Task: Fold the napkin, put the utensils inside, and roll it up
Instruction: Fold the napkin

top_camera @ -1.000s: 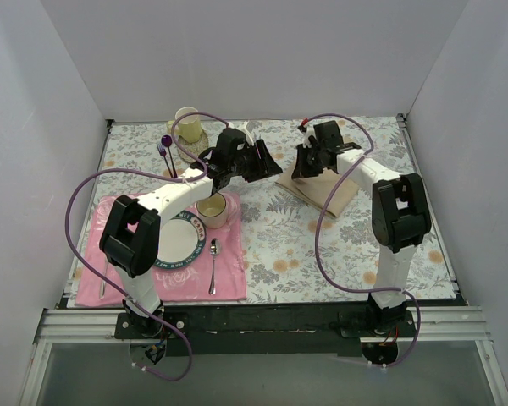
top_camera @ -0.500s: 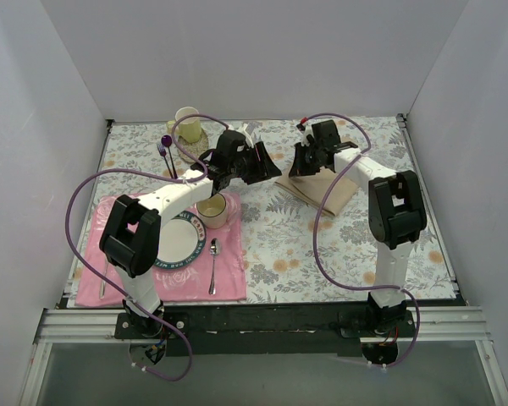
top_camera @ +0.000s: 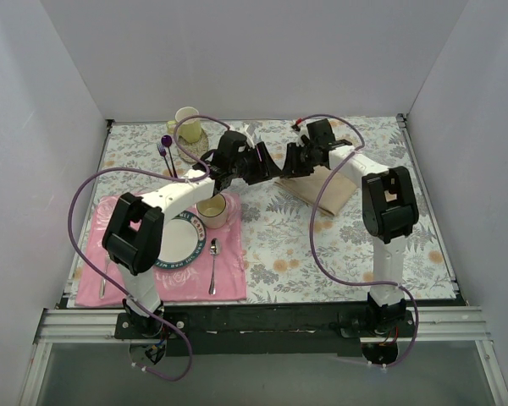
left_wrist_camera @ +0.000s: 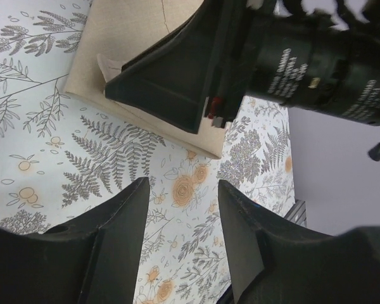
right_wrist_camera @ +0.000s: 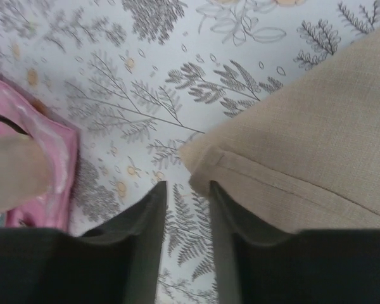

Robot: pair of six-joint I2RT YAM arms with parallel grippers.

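Watching the napkin [top_camera: 322, 188] first: a plain beige-tan cloth, folded flat with a stitched hem along one edge. It lies on the grey floral tablecloth [top_camera: 305, 245], right of centre on the far half of the table. The spoon [top_camera: 214, 258] is well apart from it, down on the pink placemat [top_camera: 229, 283] at the near left.

Compared with a second ago, the right arm has swung to the left, its elbow now further in. The right gripper [right_wrist_camera: 187, 190] has slid along to the napkin's left corner, closer to the left gripper [left_wrist_camera: 180, 187]. The napkin itself looks unmoved.

In the right wrist view, the right fingers stand a little apart with only patterned tablecloth between them and nothing gripped. The napkin's hemmed corner sits just beside the tip of one finger and runs off to that side. Whether it touches the cloth I cannot tell.

The left gripper is also parted and holding nothing. It hangs over bare tablecloth just to the left of the napkin, and its own camera shows the right gripper's dark fingers over the cloth's near edge.
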